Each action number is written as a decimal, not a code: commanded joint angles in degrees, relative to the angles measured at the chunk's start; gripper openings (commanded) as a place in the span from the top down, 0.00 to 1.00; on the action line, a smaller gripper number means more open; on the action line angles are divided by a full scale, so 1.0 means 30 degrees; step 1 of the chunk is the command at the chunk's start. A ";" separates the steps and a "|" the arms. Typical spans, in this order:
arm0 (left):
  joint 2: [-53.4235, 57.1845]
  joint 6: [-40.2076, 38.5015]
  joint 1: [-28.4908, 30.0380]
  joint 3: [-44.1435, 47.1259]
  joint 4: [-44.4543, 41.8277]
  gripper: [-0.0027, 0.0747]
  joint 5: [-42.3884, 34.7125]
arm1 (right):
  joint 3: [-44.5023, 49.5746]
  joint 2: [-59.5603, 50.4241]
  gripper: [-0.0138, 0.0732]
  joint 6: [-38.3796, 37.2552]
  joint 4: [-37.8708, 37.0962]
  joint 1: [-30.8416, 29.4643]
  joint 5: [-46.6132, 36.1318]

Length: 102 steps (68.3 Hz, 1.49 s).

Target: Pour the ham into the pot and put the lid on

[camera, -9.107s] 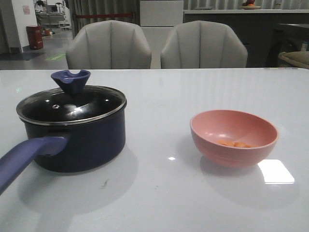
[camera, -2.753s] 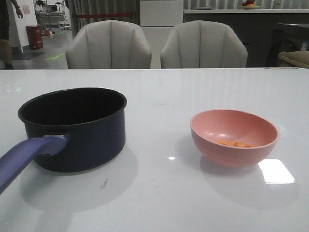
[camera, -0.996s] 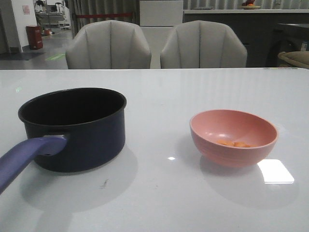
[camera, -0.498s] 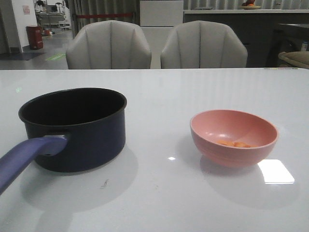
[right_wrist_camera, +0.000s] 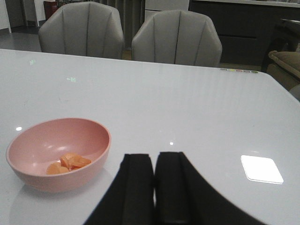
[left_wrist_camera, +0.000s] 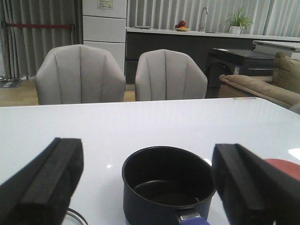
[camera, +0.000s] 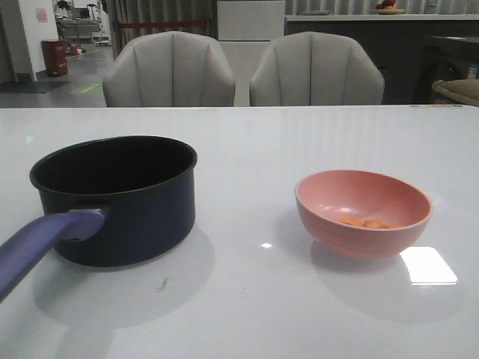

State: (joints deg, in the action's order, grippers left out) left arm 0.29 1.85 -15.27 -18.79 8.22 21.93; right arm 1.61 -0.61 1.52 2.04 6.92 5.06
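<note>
The dark navy pot (camera: pixel 120 198) stands uncovered at the table's left, its purple-blue handle (camera: pixel 37 247) pointing toward me; it also shows in the left wrist view (left_wrist_camera: pixel 166 185). The pink bowl (camera: pixel 363 213) at the right holds a few orange-pink ham chunks (camera: pixel 363 222), also seen in the right wrist view (right_wrist_camera: pixel 68 163). Only a sliver of the glass lid's rim (left_wrist_camera: pixel 75 218) shows, beside the left finger in the left wrist view. My left gripper (left_wrist_camera: pixel 150 180) is open wide and empty, short of the pot. My right gripper (right_wrist_camera: pixel 154 176) is partly open and empty, beside the bowl (right_wrist_camera: pixel 58 152).
Two grey chairs (camera: pixel 168 71) (camera: pixel 314 69) stand behind the table's far edge. A bright light reflection (camera: pixel 428 265) lies on the glossy white table to the right of the bowl.
The lid sat on the pot nine seconds ago and is off it now. Over the last second nothing on the table has moved.
</note>
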 commanded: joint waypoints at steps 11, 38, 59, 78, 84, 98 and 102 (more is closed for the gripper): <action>-0.0394 -0.0015 -0.0141 -0.0474 0.0361 0.18 -0.1250 | -0.2415 0.0431 0.65 -0.0180 -0.0125 -0.0089 -0.1991; -0.0394 -0.0015 -0.0141 -0.0474 0.0361 0.18 -0.1310 | -0.7525 0.6858 0.65 -0.0328 0.0160 -0.0089 0.3346; -0.0394 -0.0015 -0.0141 -0.0474 0.0403 0.18 -0.1174 | -0.9569 1.2636 0.45 -0.0316 0.1861 -0.0022 0.3722; -0.0394 -0.0015 -0.0141 -0.0474 0.0403 0.18 -0.1174 | -1.3821 2.0915 0.31 -0.0295 0.4788 0.0001 0.5690; -0.0394 -0.0015 -0.0141 -0.0474 0.0403 0.18 -0.1174 | -1.5142 2.3401 0.31 -0.0280 0.4826 0.0314 0.6170; -0.0394 -0.0015 -0.0141 -0.0474 0.0403 0.18 -0.1174 | -1.7648 2.7885 0.31 -0.0280 0.4826 0.1410 0.6238; -0.0394 -0.0015 -0.0141 -0.0474 0.0403 0.18 -0.1174 | -1.8156 2.8843 0.31 -0.0280 0.4826 0.1434 0.6238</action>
State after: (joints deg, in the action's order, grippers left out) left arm 0.29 1.85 -15.27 -18.79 8.69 22.61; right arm -48.90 83.15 0.00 15.97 10.80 25.89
